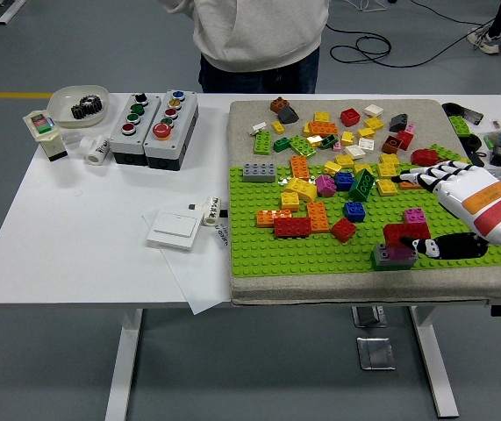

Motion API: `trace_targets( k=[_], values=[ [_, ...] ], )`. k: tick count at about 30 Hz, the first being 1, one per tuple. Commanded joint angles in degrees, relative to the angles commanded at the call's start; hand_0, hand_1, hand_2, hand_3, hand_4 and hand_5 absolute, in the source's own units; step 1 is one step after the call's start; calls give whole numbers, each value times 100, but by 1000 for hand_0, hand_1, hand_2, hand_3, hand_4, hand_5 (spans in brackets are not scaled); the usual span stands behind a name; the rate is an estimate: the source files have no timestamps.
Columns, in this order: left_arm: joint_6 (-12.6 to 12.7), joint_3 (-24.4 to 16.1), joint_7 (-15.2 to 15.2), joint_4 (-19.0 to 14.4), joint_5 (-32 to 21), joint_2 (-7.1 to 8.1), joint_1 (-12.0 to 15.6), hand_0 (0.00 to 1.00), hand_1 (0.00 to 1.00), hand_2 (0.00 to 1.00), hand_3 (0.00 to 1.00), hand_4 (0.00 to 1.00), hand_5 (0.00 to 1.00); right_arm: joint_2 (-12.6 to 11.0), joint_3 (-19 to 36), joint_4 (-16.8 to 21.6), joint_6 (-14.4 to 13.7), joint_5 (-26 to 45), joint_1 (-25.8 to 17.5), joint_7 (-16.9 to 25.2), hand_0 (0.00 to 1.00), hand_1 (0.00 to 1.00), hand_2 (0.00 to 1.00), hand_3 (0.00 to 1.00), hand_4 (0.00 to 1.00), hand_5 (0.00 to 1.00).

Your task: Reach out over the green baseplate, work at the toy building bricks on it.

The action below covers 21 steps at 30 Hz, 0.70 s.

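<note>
- The green baseplate [259, 250] lies on a grey pad [248, 118] that covers the right half of the white table [75, 228], and it takes up the near part of that pad.
- Loose toy bricks [338, 158] in yellow, orange, red, green, blue and black are scattered over the far part of the baseplate and the bare pad beyond it.
- A long red brick [292, 226] sits on the left part of the baseplate, with an orange brick [318, 216] touching its right side and a small red brick [343, 230] just beside that.
- A red stepped brick [405, 233] stands near the baseplate's right end, with a pink brick [415, 215] at its top and a grey brick [390, 256] at its lower left.
- The right hand [447, 210] reaches in from the right edge. Its fingers are spread and clasp nothing; the upper fingers [418, 178] point left over the orange and yellow bricks, and the black thumb [447, 247] lies just right of the red stepped brick.
- The left hand does not appear.
- On the table's left part are a white switch plate [173, 230] on a sheet of paper [199, 272], two button boxes [153, 128] and a white bowl [76, 103].
- A person in a light sweatshirt [259, 31] stands at the far side; no hands of theirs show.
</note>
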Motion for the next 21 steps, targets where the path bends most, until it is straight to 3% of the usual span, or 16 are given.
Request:
trace_targets(
  k=[9,21],
  values=[
    [0,10,-6,3,-21,1,-13,602,684,648,548,561,613,-52,76,191,103,-230,-255,69,717,704,752,698,802,454],
    [5,23,-10,2,-45,1,-21,601,683,648,549,560,611,-29,-59,-4,219,-384,-248,105,702,692,740,657,774,456]
  ],
)
